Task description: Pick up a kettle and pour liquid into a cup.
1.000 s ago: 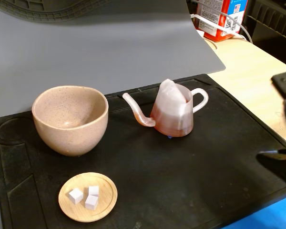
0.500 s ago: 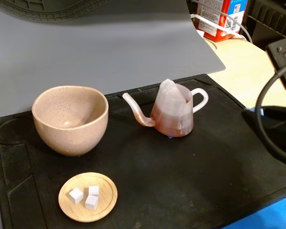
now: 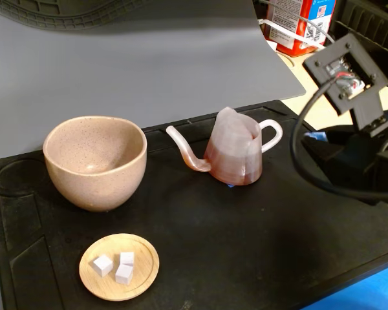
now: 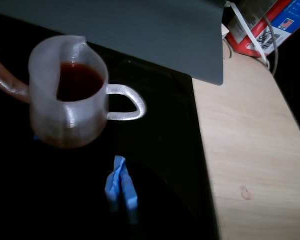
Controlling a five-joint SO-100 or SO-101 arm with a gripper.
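While the kettle (image 3: 236,155) stands mid-mat, cup (image 3: 95,161) well apart — hand's state unclear.

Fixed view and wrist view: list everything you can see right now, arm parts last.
translucent pinkish conical kettle: one, on the black mat, spout toward the cup, loop handle away from it
orange-brown liquid: inside the kettle
beige-pink speckled ceramic cup: one, left on the mat in the fixed view, looks empty
round wooden saucer: one, near edge, below the cup
white cubes: three, on the saucer
black work mat: one
grey board: one, behind the mat
red-and-white carton: one, top right
blue gripper: tips together, short of the handle
black arm: right edge
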